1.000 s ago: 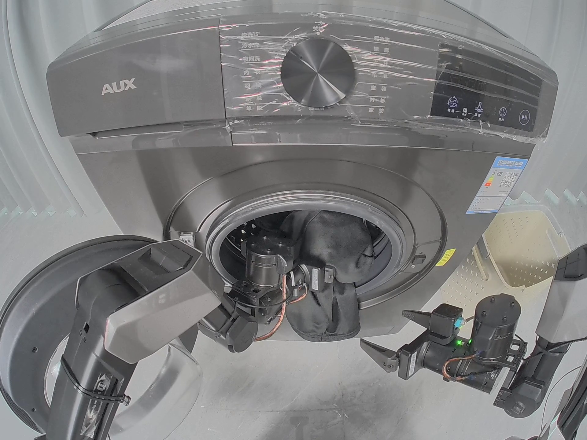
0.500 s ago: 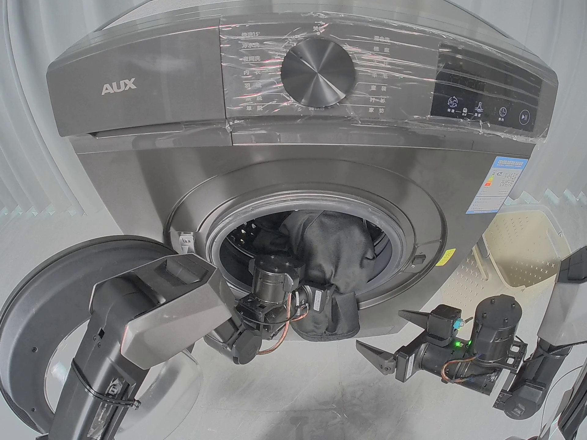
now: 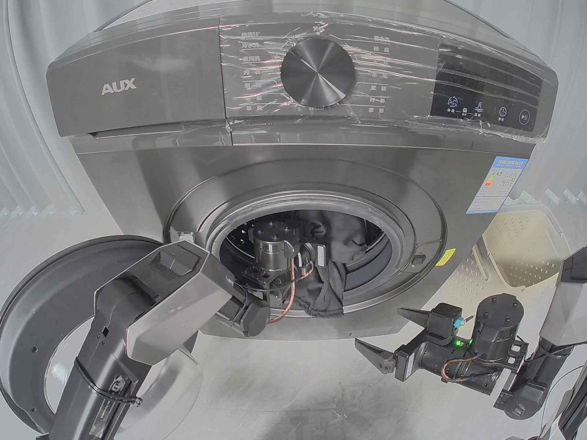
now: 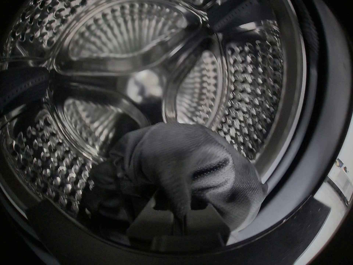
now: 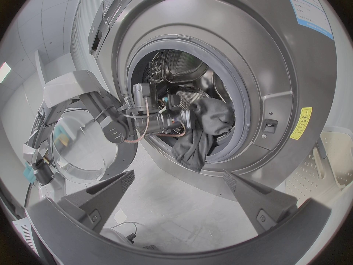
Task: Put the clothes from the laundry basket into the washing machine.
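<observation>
Left gripper (image 4: 179,215): clamped on the garment (image 3: 333,258) and held just inside the drum mouth (image 3: 391,242), on its left half.
Garment: dark grey. It is bunched at the gripper within the mouth, and a tail is draped over the mouth's lower lip and hangs outside.
Long axis: it runs from the gripper down and outward across the lower lip. The bulk is carried ahead of the jaws, toward the drum (image 4: 128,37).
Nearer arm: the left, already in the mouth. The right gripper (image 3: 382,328), jaws apart and holding nothing, is held below and right of the mouth, apart from the cloth.
Room: open depth is seen behind the mouth. The door (image 3: 36,313) is swung wide to the mouth's left.
Edges: the tail could be snagged on the lower lip, so a deeper push before release is judged necessary.
Basket (image 3: 526,245): to the right of the mouth.
</observation>
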You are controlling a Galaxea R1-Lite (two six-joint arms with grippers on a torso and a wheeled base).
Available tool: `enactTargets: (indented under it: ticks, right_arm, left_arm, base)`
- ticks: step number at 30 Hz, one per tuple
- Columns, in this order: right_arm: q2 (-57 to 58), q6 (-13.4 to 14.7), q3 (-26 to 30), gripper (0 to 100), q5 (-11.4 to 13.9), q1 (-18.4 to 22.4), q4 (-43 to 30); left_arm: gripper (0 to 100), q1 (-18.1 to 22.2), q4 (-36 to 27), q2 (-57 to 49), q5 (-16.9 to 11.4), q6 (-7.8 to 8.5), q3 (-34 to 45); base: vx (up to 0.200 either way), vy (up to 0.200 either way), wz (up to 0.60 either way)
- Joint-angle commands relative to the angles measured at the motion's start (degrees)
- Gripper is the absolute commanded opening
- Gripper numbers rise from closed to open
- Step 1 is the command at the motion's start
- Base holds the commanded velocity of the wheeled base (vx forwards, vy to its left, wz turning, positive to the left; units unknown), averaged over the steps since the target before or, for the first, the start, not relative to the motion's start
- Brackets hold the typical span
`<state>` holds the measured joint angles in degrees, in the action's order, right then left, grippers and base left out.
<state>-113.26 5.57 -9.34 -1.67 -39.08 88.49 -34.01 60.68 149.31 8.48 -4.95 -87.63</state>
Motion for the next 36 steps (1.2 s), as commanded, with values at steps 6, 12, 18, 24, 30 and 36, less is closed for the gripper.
enactTargets:
  ticks: [6,12,18,24,30,36]
  right_arm:
    - [0.1,0.0,-0.2,100,0.0,0.0,0.0]
    - [0.1,0.0,-0.1,100,0.0,0.1,0.0]
    - [0.1,0.0,-0.2,100,0.0,0.6,0.0]
    - [0.1,0.0,-0.2,100,0.0,0.3,0.0]
    - [0.0,0.0,-0.2,100,-0.1,-0.1,0.0]
    - [0.0,0.0,-0.3,100,0.0,-0.1,0.0]
  left_arm:
    - [0,2.6,0.2,3.4,3.6,-0.15,-11.3]
    - [100,2.3,0.8,3.0,3.6,-0.24,-9.6]
    - [100,1.1,0.1,-1.1,2.4,-0.15,-0.2]
    - [100,-0.4,-0.1,-4.1,-1.3,0.03,8.4]
    - [100,-1.0,-0.1,-2.5,-2.1,0.55,10.4]
    - [0,-0.6,0.0,1.2,-2.0,2.84,9.1]
  base:
    - [0.0,0.0,0.0]
    - [0.0,0.0,0.0]
    - [0.0,0.0,0.0]
    - [0.0,0.0,0.0]
    - [0.0,0.0,0.0]
    - [0.0,0.0,0.0]
